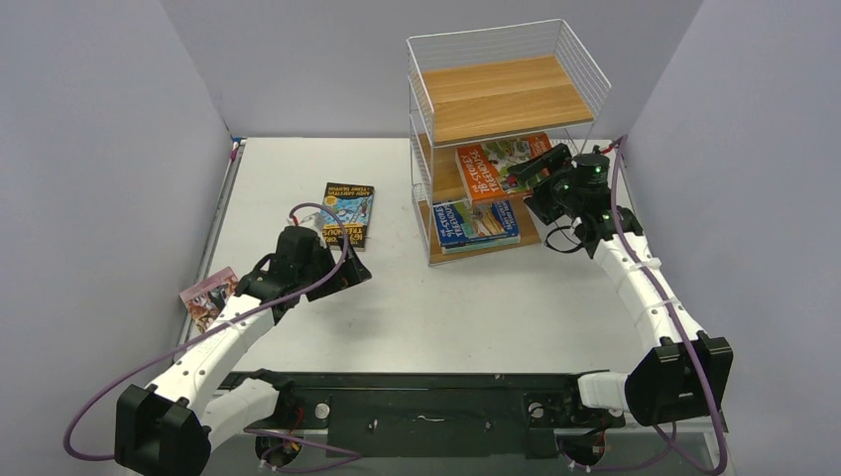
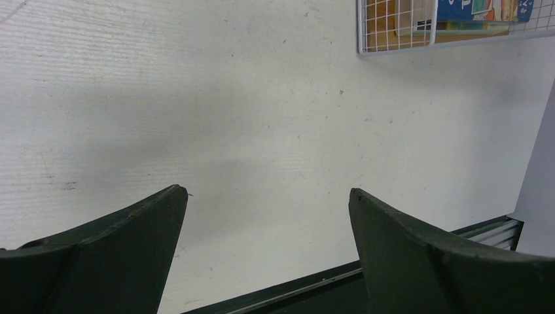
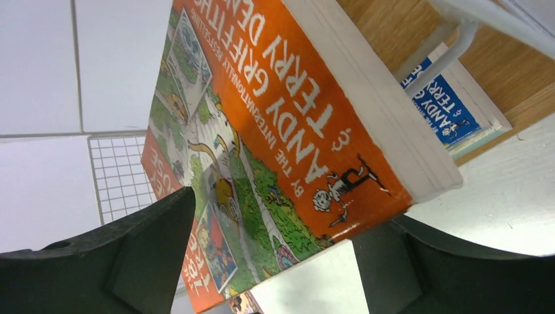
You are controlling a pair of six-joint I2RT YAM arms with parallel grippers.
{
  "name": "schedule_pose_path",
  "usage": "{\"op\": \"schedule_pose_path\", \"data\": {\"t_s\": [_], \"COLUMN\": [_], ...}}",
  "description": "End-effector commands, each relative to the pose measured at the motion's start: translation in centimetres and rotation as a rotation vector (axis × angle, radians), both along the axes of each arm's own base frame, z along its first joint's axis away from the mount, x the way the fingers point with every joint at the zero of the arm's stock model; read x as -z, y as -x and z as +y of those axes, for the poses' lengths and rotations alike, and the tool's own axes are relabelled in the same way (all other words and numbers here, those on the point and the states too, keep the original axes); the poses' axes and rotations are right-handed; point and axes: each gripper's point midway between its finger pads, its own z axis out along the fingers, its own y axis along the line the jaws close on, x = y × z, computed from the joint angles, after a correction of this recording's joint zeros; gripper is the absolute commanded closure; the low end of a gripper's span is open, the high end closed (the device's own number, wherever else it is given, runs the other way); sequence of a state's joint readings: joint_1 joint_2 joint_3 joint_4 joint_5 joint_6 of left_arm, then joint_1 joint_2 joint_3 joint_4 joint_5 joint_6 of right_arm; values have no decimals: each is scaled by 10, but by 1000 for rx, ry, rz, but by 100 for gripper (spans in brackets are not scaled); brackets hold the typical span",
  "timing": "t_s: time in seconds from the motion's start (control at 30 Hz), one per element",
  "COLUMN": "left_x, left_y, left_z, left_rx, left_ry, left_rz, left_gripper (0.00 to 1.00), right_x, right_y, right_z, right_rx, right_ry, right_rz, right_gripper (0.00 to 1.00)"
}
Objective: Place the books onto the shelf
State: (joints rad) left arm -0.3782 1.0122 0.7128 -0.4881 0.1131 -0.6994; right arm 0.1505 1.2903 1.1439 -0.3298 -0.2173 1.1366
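Note:
The shelf (image 1: 508,94) stands at the back right of the table. An orange book (image 1: 499,166) lies on its middle board and a blue book (image 1: 476,221) on the bottom board. My right gripper (image 1: 536,175) is at the orange book's near end. In the right wrist view the orange book's (image 3: 288,124) corner lies between the wide-apart fingers of the right gripper (image 3: 275,216), unclamped. A dark black-and-blue book (image 1: 348,213) lies flat on the table. A pink book (image 1: 208,297) lies by the left wall. My left gripper (image 1: 352,271) hovers open just in front of the dark book, over bare table (image 2: 268,191).
Grey walls close in the table on the left, back and right. The shelf's top board (image 1: 511,89) carries nothing. The left wrist view catches the shelf's (image 2: 393,26) lower corner with the blue book (image 2: 484,10). The arms' dark base rail (image 1: 426,407) runs along the near edge.

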Motion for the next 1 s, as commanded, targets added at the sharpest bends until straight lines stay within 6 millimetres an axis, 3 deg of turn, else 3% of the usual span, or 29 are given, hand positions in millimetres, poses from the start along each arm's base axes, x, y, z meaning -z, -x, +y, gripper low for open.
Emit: {"op": "schedule_pose_path", "data": {"t_s": [0.0, 0.3, 0.47, 0.7, 0.97], "left_x": [-12, -11, -13, -10, -10], "left_y": [-10, -11, -11, -7, -8], "left_z": [-4, -5, -5, -1, -3], "left_rx": [1, 7, 7, -2, -5], "left_ry": [28, 27, 30, 16, 33], "left_rz": [-48, -47, -51, -41, -38], "left_gripper": [7, 7, 7, 7, 7], "right_x": [-4, 1, -7, -41, -37], "right_y": [10, 23, 23, 26, 32], "right_z": [5, -8, -2, 12, 20], "right_rx": [-59, -30, -56, -128, -191], "right_ry": [28, 136, 155, 100, 90], "right_rz": [-19, -3, -69, -261, -264], "right_gripper": [20, 20, 20, 17, 14]}}
